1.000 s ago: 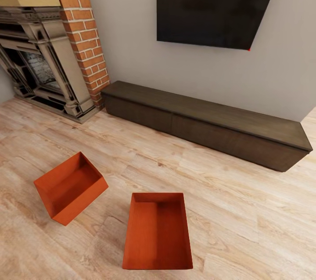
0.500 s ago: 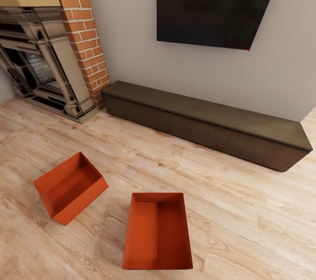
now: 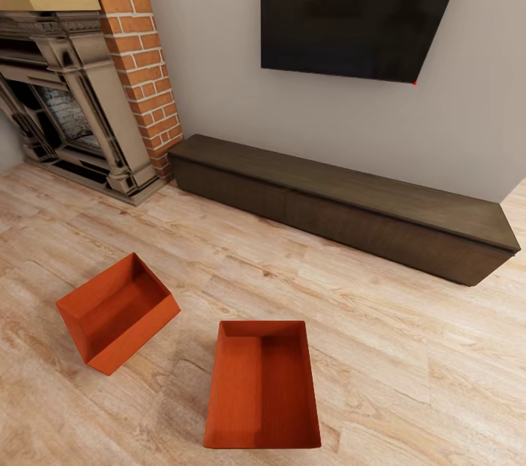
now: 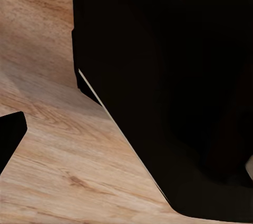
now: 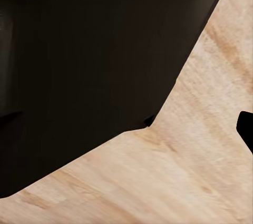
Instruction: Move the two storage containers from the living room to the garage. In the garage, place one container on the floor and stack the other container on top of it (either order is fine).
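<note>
While the head camera looks down at the living room, here's the rundown:

containers: 2 orange-red bins, both sitting open side up on the light wood plank flooring [image 3: 409, 349], no lids.
near bin [image 3: 261, 384]: around 6 o'clock in the head view, squared up with the camera, long side running away from it.
other bin [image 3: 117, 311]: around 8 o'clock, turned at an angle, close to the near bin but not touching, a strip of bare planks between them.
cabinet [image 3: 343, 203]: long, low, dark brown, against the wall past the bins, running from about 11 o'clock out to 3 o'clock.
TV [image 3: 358, 7]: black, on the pale wall at 12 to 1 o'clock above the cabinet, a ceiling lamp reflected in it.
fireplace [image 3: 73, 71]: red brick with a dark carved surround, up at 10 to 11 o'clock, left end of the cabinet near its corner.
left wrist cam: big black shape [image 4: 168, 87] close up over wood planks, honestly can't tell what part it is.
right wrist cam: same deal, dark mass [image 5: 89, 60] over planks.
left claw: can't tell if it's open or closed.
right claw: can't tell either.
</note>
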You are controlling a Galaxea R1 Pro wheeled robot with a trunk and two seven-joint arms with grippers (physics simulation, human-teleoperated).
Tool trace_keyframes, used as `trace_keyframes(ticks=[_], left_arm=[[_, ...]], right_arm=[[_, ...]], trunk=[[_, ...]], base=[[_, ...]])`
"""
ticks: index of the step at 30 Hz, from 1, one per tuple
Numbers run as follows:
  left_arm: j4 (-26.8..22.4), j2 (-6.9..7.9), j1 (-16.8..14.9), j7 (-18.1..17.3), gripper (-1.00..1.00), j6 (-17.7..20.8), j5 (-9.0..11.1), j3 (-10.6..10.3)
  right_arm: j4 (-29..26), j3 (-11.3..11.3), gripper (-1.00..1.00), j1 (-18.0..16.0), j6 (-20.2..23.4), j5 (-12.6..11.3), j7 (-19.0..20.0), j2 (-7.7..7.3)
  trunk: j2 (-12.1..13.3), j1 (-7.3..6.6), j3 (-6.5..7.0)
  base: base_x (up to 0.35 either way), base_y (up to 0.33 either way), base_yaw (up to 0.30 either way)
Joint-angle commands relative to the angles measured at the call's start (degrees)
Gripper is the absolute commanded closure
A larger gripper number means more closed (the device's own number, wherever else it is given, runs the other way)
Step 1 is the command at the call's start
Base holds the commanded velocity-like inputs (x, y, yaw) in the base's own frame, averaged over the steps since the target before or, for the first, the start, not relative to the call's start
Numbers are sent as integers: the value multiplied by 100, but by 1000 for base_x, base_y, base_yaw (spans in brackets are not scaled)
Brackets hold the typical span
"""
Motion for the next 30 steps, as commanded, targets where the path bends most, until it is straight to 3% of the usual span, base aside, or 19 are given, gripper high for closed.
trace_keyframes(ticks=[1, 7, 11, 14, 17, 18, 19, 20, 22, 24, 26, 28, 30], left_arm=[[1, 1, -2, -7, -100, -15, 39, 6], [-232, -75, -2, 73, -100, 20, 10, -48], [-1530, -84, -2, 50, -100, 253, 1, -55], [-3114, -74, -2, 68, -100, 1140, -27, -56], [-4440, -83, -27, 81, -100, 1966, -32, -56], [-4729, -97, -99, 79, -100, 2243, -30, -56], [-4977, -129, -369, 80, -100, 2593, -29, -55], [-5070, -198, -873, 76, -100, 2897, -18, -61], [-4919, -307, -1391, 59, -100, 3031, -19, -68], [-4451, -497, -2050, 46, -100, 3051, -76, -80], [-4144, -588, -2435, 42, -100, 3039, -110, -85], [-3796, -682, -2869, 35, -100, 3020, -131, -83], [-3607, -771, -3090, 31, -100, 3023, -146, -103]], right_arm=[[9, 38, -100, -3, -26, -62, 30, -1], [-306, 30, -100, 1, 9, -94, -40, -8], [-1546, -2, -100, 9, 357, -108, -102, -26], [-2551, -47, -100, -395, 1240, -138, -395, -6], [-3020, -103, -100, -969, 1704, -181, -970, 36], [-3082, -114, -100, -1203, 1783, -220, -1164, 52], [-3118, -124, -100, -1518, 1873, -307, -1395, 64], [-3119, -130, -100, -1889, 1933, -517, -1584, 74], [-3024, -132, -100, -2239, 1938, -782, -1671, 107], [-2647, -133, -100, -2823, 1912, -970, -1743, 193], [-2289, -134, -100, -3223, 1888, -1045, -1772, 300], [-1747, -140, -100, -3669, 1717, -1150, -1797, 519], [-1488, -140, -100, -3814, 1471, -1249, -1836, 616]], trunk=[[-2, 0, -3], [-2, 0, -3], [-2, 0, -3], [-2, 0, -3], [-2, 0, -3], [-2, 0, -3], [-2, 0, -3], [-2, 0, -3], [-2, 0, -3], [-2, 0, -3], [-2, 0, -3], [-2, 0, -3], [-2, 0, -3]], base=[[0, 0, 0], [0, 0, 0], [0, 0, 0], [0, 0, 0], [0, 0, 0], [0, 0, 0], [0, 0, 0], [0, 0, 0], [0, 0, 0], [0, 0, 0], [0, 0, 0], [0, 0, 0], [0, 0, 0]])
